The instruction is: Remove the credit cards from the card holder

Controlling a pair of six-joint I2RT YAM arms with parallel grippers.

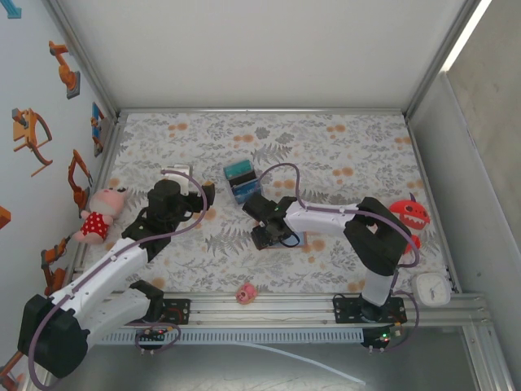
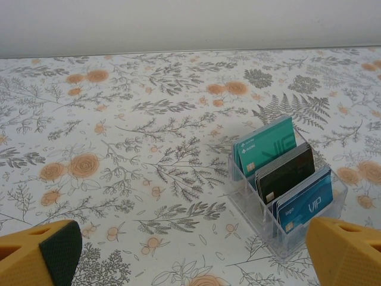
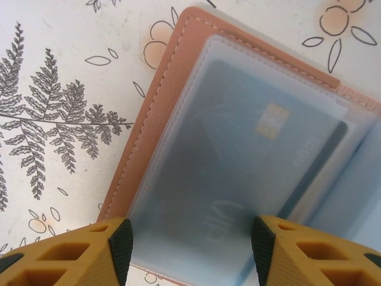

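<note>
**Two arms out; right tool over the open card holder**

Right arm: upper link rises from the base, elbow bent on the right side of the counter, forearm reaching left towards centre. Right tool points down over the card holder. The holder lies open and flat on the floral cloth near counter centre, tan stitched edge up-left in the wrist view. A frosted sleeve covers one dark credit card with its gold chip showing. Right tool is partly open, with its dark pads astride the sleeve's near edge. Nothing is gripped; can't tell if the pads touch the sleeve.

Left arm: long diagonal reach from the near-left base. Left tool sits left of centre and faces the far wall. Left tool is spread wide and empty, yellow fingertips well above the cloth.

A clear rack sits just to its right with three upright cards: teal at the back, black in the middle, blue in front. The rack is near the holder, just beyond it.

Also here: pink toy at the near edge, plush pig far left, red toy far right.
</note>
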